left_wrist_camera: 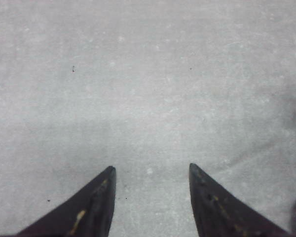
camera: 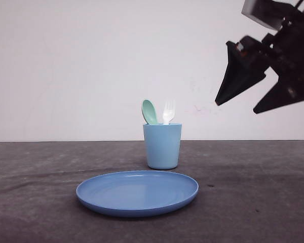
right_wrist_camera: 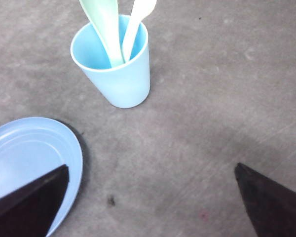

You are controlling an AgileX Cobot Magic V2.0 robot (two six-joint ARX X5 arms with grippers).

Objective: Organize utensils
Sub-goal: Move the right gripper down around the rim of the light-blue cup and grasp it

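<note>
The handles of both utensils are hidden inside a light blue cup (camera: pixel 162 147), so only their upper ends can be seen above the rim. The pale mint-green spoon (camera: pixel 149 112) shows a smooth rounded bowl, and beside it the white fork (camera: pixel 168 111) shows its tines, which are small and slightly blurred in the front view. In the right wrist view the tops of the spoon (right_wrist_camera: pixel 104 24) and fork (right_wrist_camera: pixel 134 22) are cut off by the picture's edge. The cup (right_wrist_camera: pixel 116 69) is a plain tapered plastic tumbler, standing upright on a dark grey, matte, faintly speckled table (camera: pixel 253 202). Just in front of the cup lies a round blue plate (camera: pixel 137 192), shallow and glossy, with nothing on it; part of the plate (right_wrist_camera: pixel 29 153) is covered by a finger in the right wrist view.

The right gripper (camera: pixel 235 108) is seen raised high to the right of the cup, its black wedge-shaped fingers spread wide apart and holding nothing. The left gripper (left_wrist_camera: pixel 152 172) is seen above bare table, its pointed dark fingers also parted and holding nothing.
</note>
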